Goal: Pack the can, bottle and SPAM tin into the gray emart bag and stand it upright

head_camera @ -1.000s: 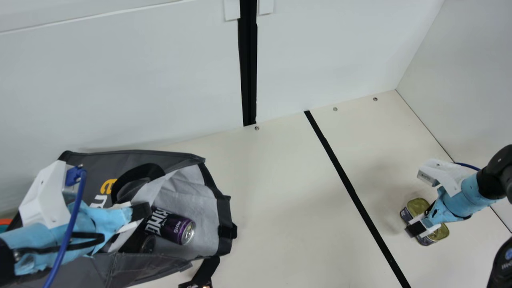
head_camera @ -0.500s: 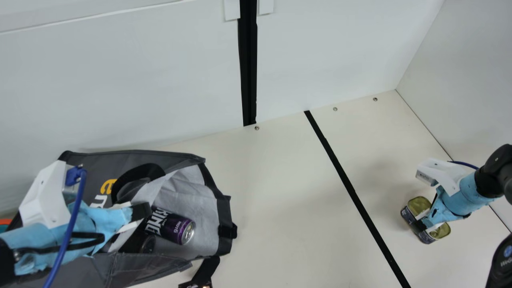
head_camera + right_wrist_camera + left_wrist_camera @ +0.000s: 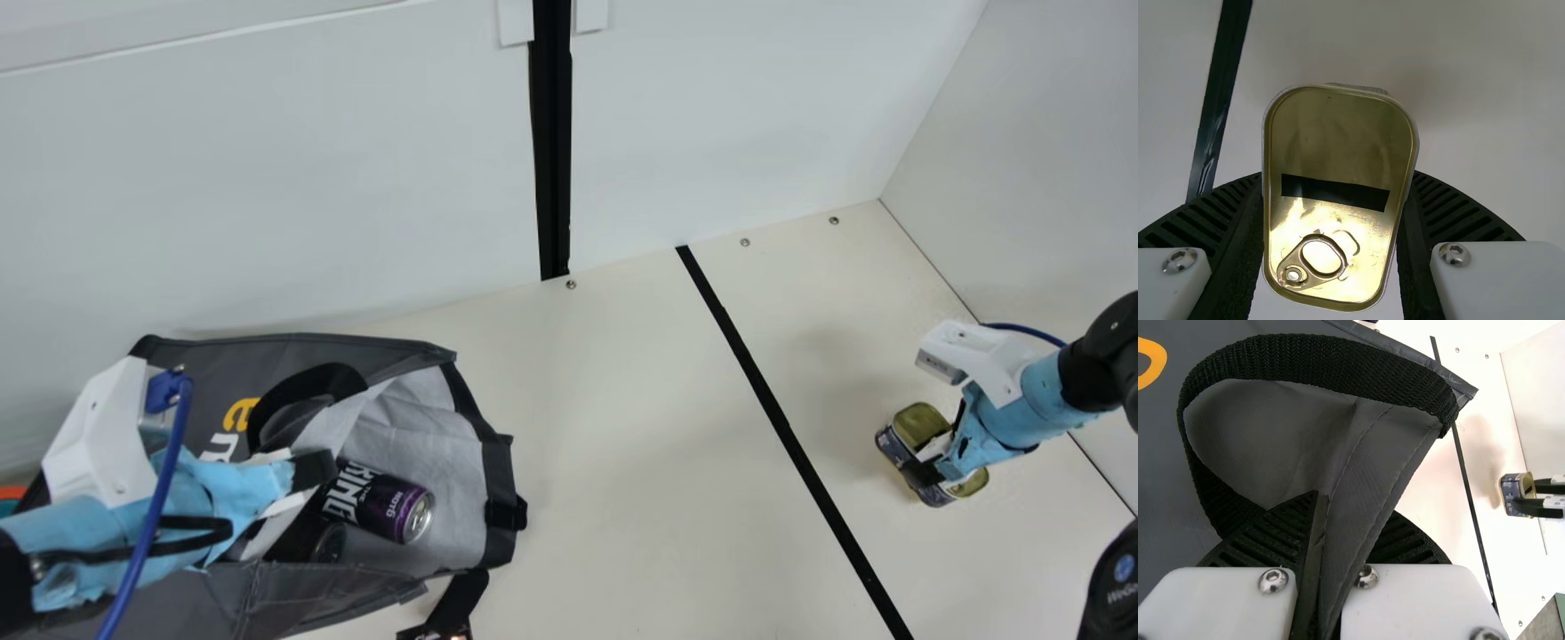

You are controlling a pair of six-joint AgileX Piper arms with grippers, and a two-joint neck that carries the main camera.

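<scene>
My left gripper is at the mouth of the gray bag, which lies on its side; in the left wrist view the gripper is shut on a fold of the bag's rim. Inside the bag's opening lie the purple can and a dark round-ended thing, probably the bottle. At the right, my right gripper is shut on the SPAM tin. The right wrist view shows the tin's gold lid with its pull ring, between both fingers of the gripper.
A black strip crosses the cream table between bag and tin. White walls stand behind and at the right. A strap hangs from the bag's near side.
My right gripper has closed around the tin and moved slightly up and left in the main view, the tin moving along with it. My left arm and the bag have kept still.
</scene>
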